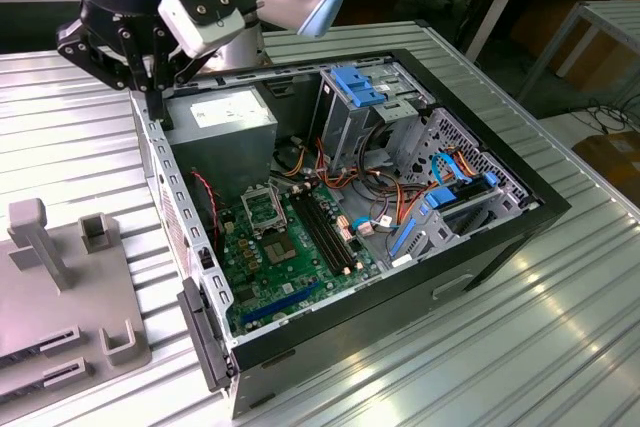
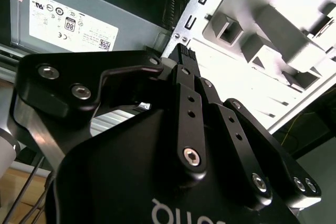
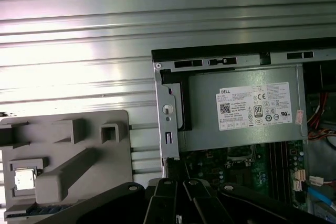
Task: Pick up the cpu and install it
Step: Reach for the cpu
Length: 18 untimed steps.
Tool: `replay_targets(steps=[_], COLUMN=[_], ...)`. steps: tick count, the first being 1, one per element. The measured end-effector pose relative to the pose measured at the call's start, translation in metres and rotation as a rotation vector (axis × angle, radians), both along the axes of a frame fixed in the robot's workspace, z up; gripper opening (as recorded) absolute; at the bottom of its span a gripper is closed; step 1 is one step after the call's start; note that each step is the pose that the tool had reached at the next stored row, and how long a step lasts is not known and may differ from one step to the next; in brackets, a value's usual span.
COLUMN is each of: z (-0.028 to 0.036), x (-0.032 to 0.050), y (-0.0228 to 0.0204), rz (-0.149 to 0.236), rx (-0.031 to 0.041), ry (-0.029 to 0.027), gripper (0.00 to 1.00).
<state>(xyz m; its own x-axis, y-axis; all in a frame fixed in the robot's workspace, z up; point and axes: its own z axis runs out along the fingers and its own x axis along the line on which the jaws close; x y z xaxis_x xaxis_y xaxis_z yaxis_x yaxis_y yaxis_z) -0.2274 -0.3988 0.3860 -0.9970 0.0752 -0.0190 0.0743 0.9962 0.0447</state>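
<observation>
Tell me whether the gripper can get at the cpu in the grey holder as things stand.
Probably yes. The cpu lies uncovered in a pocket of the grey holder, outside the computer case. The gripper hangs above the case's edge by the power supply; a raised bar beside the pocket may crowd it.

An open black computer case [image 1: 540, 209] lies on its side on a ribbed metal table [image 1: 520, 367]. Inside, a grey power-supply box [image 1: 225, 119] sits at the far end. Nearer is a green motherboard [image 1: 290, 262], with long black memory slots [image 1: 325, 232] just beside a metal-framed socket [image 1: 262, 209], possibly open. A drive cage [image 1: 355, 112] with blue fittings stands toward the exterior view's right. A grey fixture plate [image 1: 60, 297] with upright blocks lies outside the case at the exterior view's left.
</observation>
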Motion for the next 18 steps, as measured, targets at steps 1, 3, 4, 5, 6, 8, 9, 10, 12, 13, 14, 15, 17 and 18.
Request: replay_targets(steps=[1,3,4,5,6,8,9,10,12,13,14,15,17,18], z=[0.0000,-0.0001,-0.0001,-0.0001,-0.0002,-0.0003,-0.0003,-0.0003,-0.0003,-0.0004,-0.0004,-0.0005,-0.0005,-0.0005], x=[-0.0003,-0.0011,-0.0016,-0.0019,-0.0027,-0.0034,-0.0037,-0.0041,-0.0047,-0.0050,-0.0055,-0.0059,-0.0067,-0.0070], y=[0.0000,0.0000,0.0000,0.0000,0.0000,0.0000,0.0000,0.0000,0.0000,0.0000,0.0000,0.0000,0.0000,0.0000], rz=[0.000,0.000,0.000,0.000,0.000,0.000,0.000,0.000,0.000,0.000,0.000,0.000,0.000,0.000], rx=[0.0000,0.0001,0.0000,0.0000,0.0000,0.0001,0.0000,0.0000,0.0000,0.0000,0.0000,0.0000,0.0000,0.0000], ry=[0.0000,0.0000,0.0001,0.0001,0.0001,0.0001,0.0002,0.0001,0.0002,0.0002,0.0002,0.0001,0.0002,0.0002], gripper=[0.11,0.11,0.11,0.11,0.11,0.11,0.11,0.11,0.11,0.11,0.11,0.11,0.11,0.11])
